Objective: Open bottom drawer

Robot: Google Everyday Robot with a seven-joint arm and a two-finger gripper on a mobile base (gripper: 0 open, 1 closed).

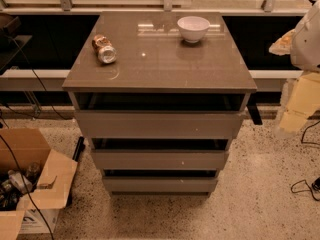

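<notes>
The grey-brown cabinet (160, 59) stands in the middle of the camera view with three handle-less drawer fronts. The bottom drawer (160, 184) is the lowest and narrowest front, just above the floor, with a dark gap along its top edge; none of its inside shows. The middle front (160, 159) and the top front (157, 124) sit above it. My white arm (306, 34) comes in at the right edge, and my gripper (298, 103) hangs as a cream shape to the right of the cabinet, higher than the top drawer and apart from every front.
A white bowl (193, 28) and a tipped can (104, 49) rest on the cabinet top. An open cardboard box (30, 184) with clutter sits on the speckled floor at the lower left. Cables (305, 186) lie on the floor at the right. A low window ledge (30, 76) runs behind.
</notes>
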